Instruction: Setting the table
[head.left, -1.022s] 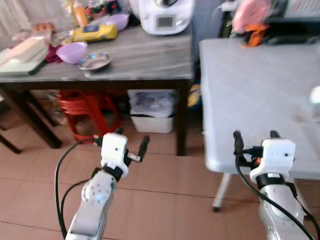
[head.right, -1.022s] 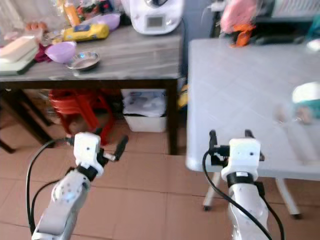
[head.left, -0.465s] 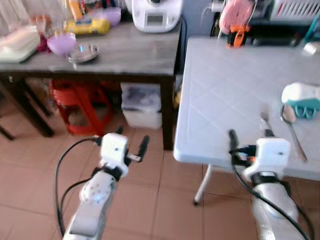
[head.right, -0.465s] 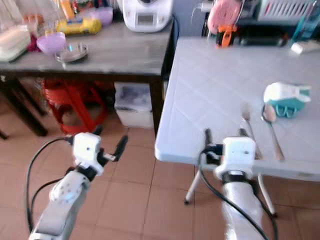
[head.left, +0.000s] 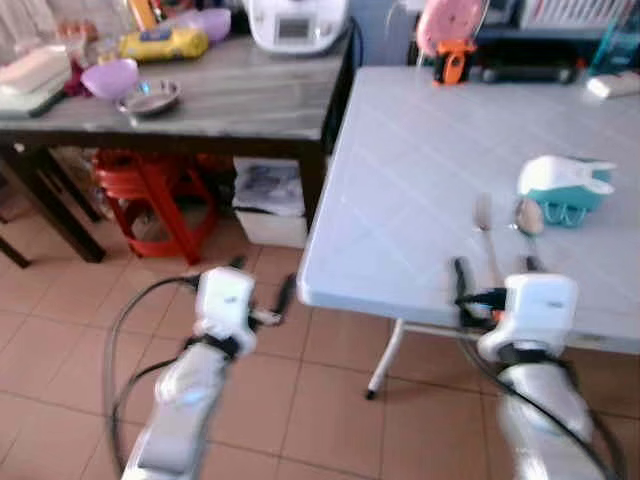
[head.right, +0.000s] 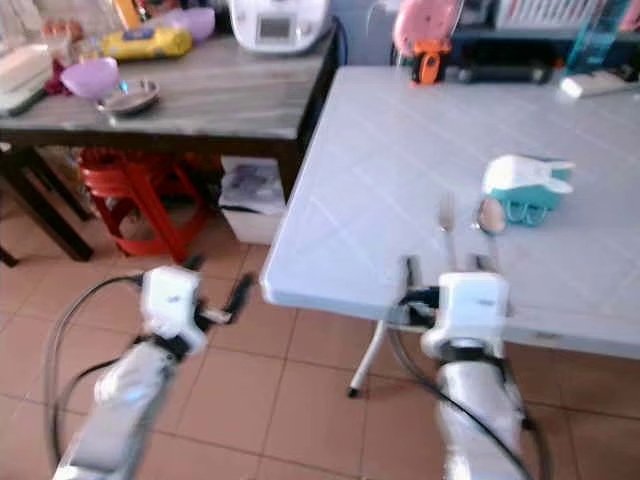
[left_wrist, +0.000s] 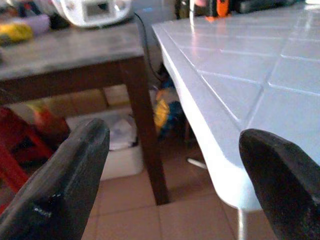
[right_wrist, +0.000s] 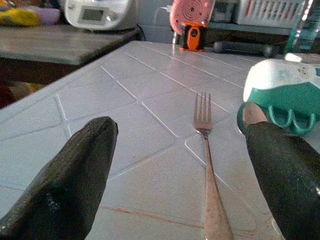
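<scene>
Compared with the frames from a second and half a second ago, the whole scene is seen shifted: the white plastic table (head.left: 430, 170) now lies more fully ahead, and the fork (head.right: 446, 225), the spoon (head.right: 487, 218) and the white-and-teal holder (head.right: 522, 186) are seen nearer the middle of the picture. This is a shift of the camera; the things on the table are not seen to have moved among themselves.

The right gripper (head.left: 492, 268) is held at the near edge of the white table, its black fingers (right_wrist: 75, 175) spread wide apart with nothing between them. In the right wrist view the fork is seen lying flat between the two fingers, tines pointing away. The spoon lies just beside the fork, its bowl touching or almost touching the holder's teal base.

The left gripper (head.left: 262, 290) is held over the tiled floor (head.left: 60, 340), off the table's left corner, its fingers (left_wrist: 60, 185) likewise apart and empty.

On the dark wooden table (head.left: 240, 95) to the left, a purple bowl (head.left: 109, 77) and a small metal dish (head.left: 150, 97) stand side by side; what they hold cannot be told. A yellow packet (head.left: 163, 43), a second purple bowl (head.left: 208, 22) and a white appliance (head.left: 297, 20) stand further back. Beneath it, a white bin (head.left: 272, 200) with crumpled contents and red stools (head.left: 150, 195) are seen.
</scene>
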